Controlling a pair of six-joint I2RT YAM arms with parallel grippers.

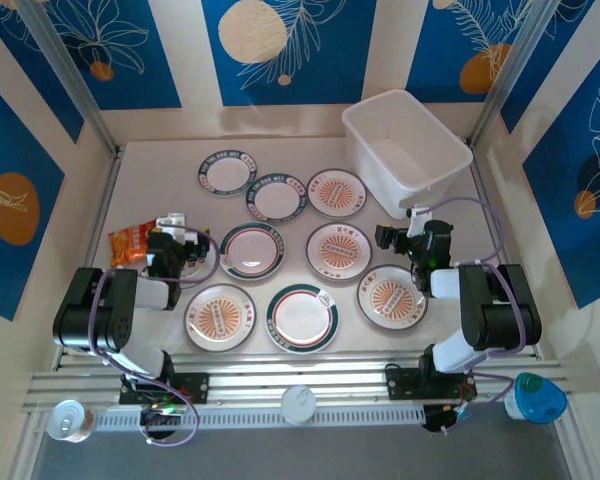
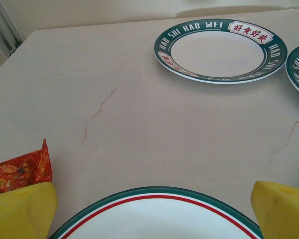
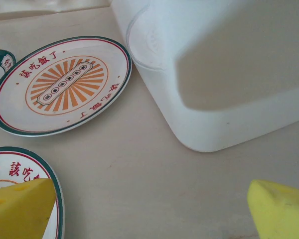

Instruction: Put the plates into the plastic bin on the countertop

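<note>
White plates (image 1: 302, 318) number nine on the countertop (image 1: 160, 180), one plastic bin (image 1: 405, 190); left tool (image 2: 149, 211) and right tool (image 3: 152, 209) spread.

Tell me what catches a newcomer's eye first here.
Patterned plates lie in loose rows across the countertop, some green-rimmed, some orange-centred. The white bin stands empty at the far right, and an orange packet lies at the left edge.
</note>
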